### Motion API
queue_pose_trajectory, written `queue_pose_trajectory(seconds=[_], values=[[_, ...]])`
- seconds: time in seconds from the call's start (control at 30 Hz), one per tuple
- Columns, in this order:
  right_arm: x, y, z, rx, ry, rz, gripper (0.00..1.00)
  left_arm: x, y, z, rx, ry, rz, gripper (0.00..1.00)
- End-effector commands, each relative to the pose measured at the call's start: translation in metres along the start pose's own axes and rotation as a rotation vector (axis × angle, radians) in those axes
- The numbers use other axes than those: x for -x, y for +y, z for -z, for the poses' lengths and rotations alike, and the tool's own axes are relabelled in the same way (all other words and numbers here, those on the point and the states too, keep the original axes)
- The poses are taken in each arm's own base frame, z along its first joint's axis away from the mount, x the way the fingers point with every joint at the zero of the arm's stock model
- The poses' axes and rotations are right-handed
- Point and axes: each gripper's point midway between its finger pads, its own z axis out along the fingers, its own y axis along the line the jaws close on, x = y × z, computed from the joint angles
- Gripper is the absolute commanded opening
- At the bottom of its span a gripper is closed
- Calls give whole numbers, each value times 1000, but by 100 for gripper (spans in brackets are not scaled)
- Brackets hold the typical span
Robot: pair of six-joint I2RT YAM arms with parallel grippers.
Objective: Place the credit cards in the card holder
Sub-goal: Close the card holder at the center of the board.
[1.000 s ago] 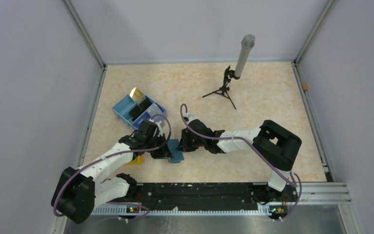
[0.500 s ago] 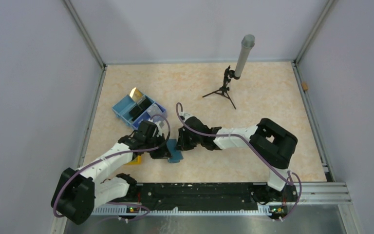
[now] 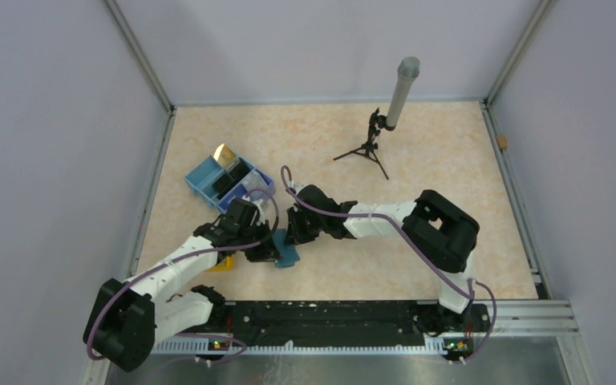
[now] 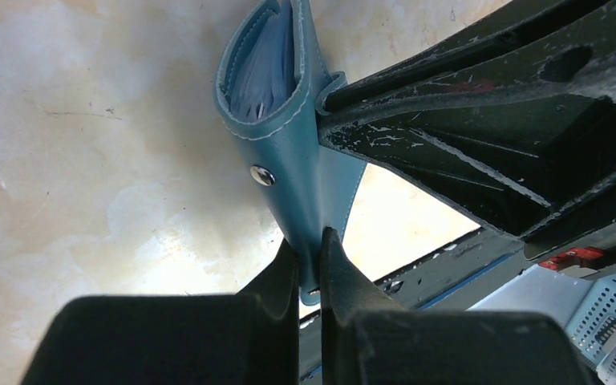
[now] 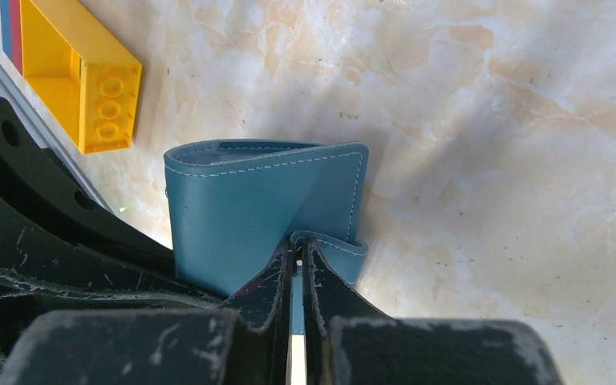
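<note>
The teal card holder [image 3: 287,252] stands on edge between both grippers, folded with its snap stud facing out. My left gripper [image 4: 311,255] is shut on one edge of the card holder [image 4: 289,152]; its pale lining [image 4: 263,68] shows in the open top. My right gripper [image 5: 298,250] is shut on the clasp tab [image 5: 335,245] of the card holder [image 5: 249,208]. The credit cards sit in the blue tray [image 3: 202,178]: a gold one [image 3: 224,154] stands tilted, with a black one [image 3: 237,176] and a pale one [image 3: 253,186] beside it.
A yellow studded block [image 3: 222,263] lies just left of the holder, under my left arm, and shows as the yellow block [image 5: 80,72] in the right wrist view. A small black tripod [image 3: 366,148] carrying a grey tube [image 3: 401,92] stands at the back.
My right arm has swung left and slightly away, taking the clasp tab with it. The holder has shifted a little left. The left gripper has barely moved.
</note>
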Motion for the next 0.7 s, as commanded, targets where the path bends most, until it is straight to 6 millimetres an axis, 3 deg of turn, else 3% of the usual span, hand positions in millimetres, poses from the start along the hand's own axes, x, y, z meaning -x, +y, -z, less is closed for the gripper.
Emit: queue_pose_trajectory(seconds=[0.0, 0.13, 0.27, 0.4, 0.53, 0.67], values=[[0, 53, -26, 186, -29, 56, 0, -20, -3, -10, -46, 81, -74, 0], [6, 44, -11, 109, -57, 62, 0, -15, 8, -11, 25, 54, -42, 0], [14, 40, 17, 60, -103, 66, 0, -4, 18, -14, 75, -8, -11, 0], [16, 29, 50, -2, -143, 55, 17, 11, 17, -19, 66, -63, 11, 1], [16, 9, 83, -78, -181, 33, 33, 20, 18, -27, 60, -88, 11, 12], [15, -24, 113, -156, -222, -24, 47, 28, 24, -28, 89, -116, 11, 43]])
